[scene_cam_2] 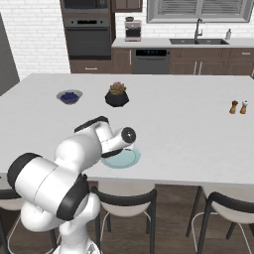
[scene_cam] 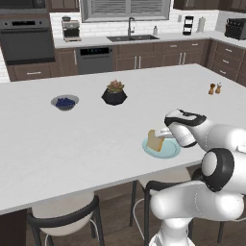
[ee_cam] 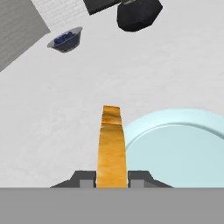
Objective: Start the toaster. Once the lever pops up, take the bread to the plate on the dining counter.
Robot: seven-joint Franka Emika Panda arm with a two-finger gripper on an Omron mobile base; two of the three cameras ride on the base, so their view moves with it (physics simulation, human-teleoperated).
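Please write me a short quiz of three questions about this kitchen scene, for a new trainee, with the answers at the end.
1. True or false: the gripper is shut on the bread.
2. Where is the bread in relation to the plate? A) lying flat in its middle B) held on edge over its rim C) far away, beside the bowl of berries
3. Fill in: the dark pot with the plant stands on the ____ counter.

Key
1. True: in the hand view both finger tips press the slice's faces.
2. B.
3. Dining.
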